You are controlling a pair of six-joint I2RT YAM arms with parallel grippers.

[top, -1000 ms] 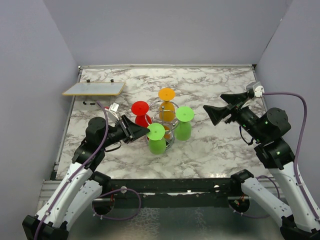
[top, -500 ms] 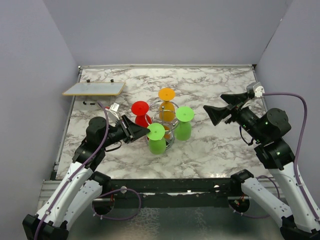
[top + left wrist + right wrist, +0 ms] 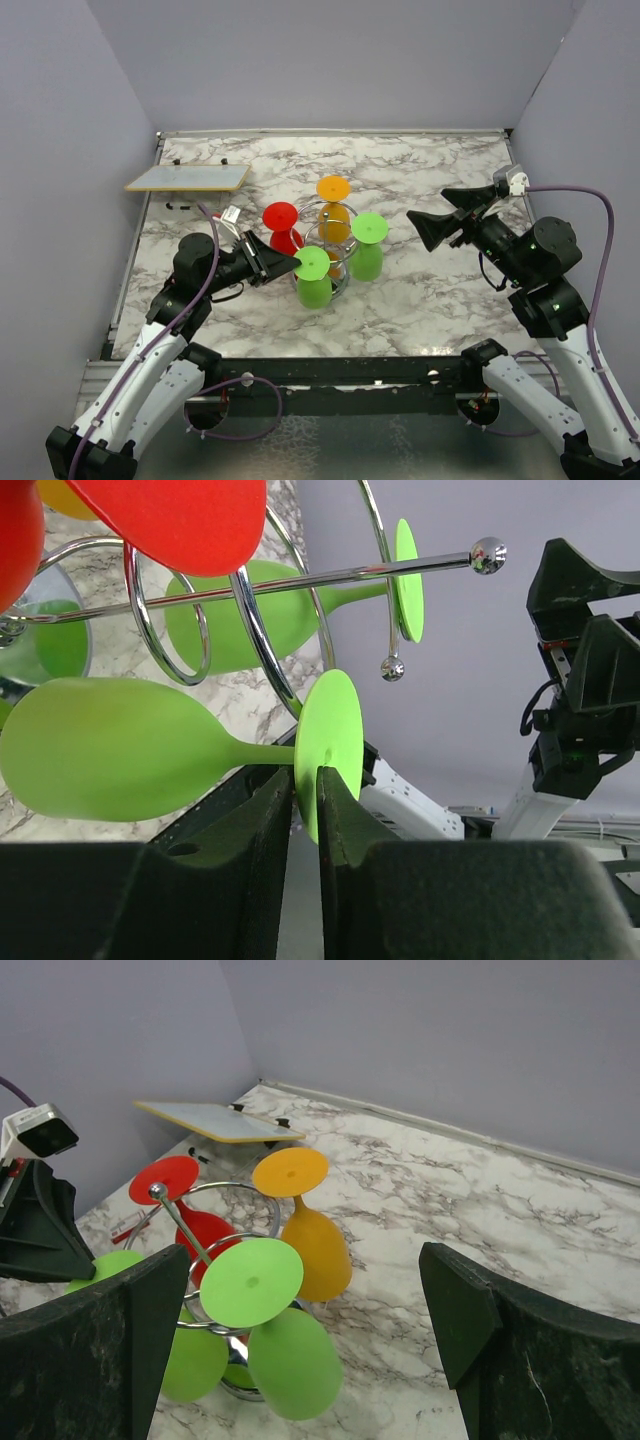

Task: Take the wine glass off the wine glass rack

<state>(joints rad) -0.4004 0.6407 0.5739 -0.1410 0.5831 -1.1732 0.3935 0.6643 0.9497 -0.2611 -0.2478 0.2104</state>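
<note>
Four wine glasses [image 3: 313, 264] on the rack [image 3: 487, 554]

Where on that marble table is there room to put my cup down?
Bare marble lies to the right, between the wine glass rack and the open right fingers, and along the far edge, right of the flat board. The middle is crowded: four glasses hang there, and the left fingers flank the near green glass's foot.

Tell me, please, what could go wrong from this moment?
The left gripper pinches only the foot rim of the near green glass, so the glass may pivot or slip. Its stem runs close to a wire loop of the rack; a crooked pull could snag and shake it, and the red glass hangs nearby.
</note>
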